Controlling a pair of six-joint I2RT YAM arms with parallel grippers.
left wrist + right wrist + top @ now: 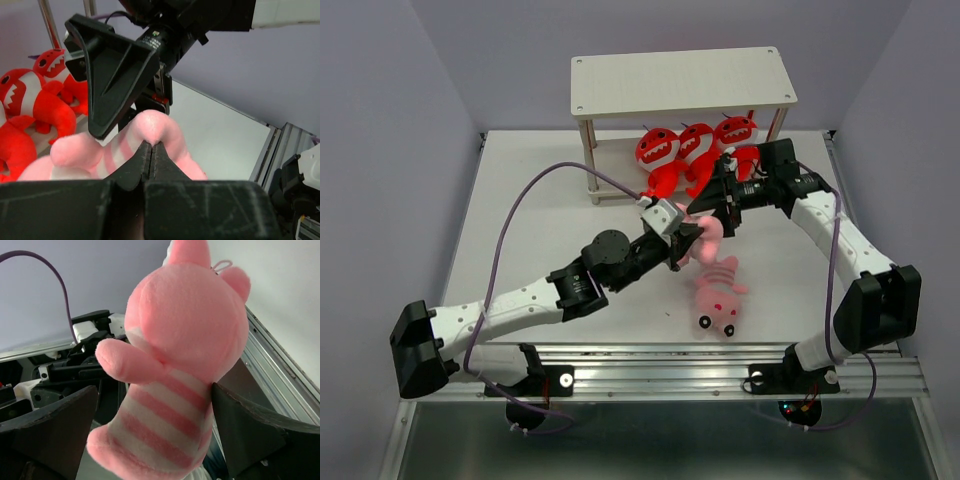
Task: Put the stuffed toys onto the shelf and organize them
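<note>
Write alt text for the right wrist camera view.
A pink striped plush toy fills the frame, between the wide-open black fingers of the right gripper. Behind it on the left are the left arm and a purple cable.

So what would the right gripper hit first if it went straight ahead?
The pink striped toy, held by the shut left gripper, sits between the open fingers of the right gripper; it would likely press into that toy first.

Pink white-striped toys (pixel 717 297), red monsters (pixel 658 150) with white teeth, pale wood shelf (pixel 680 82)
</note>
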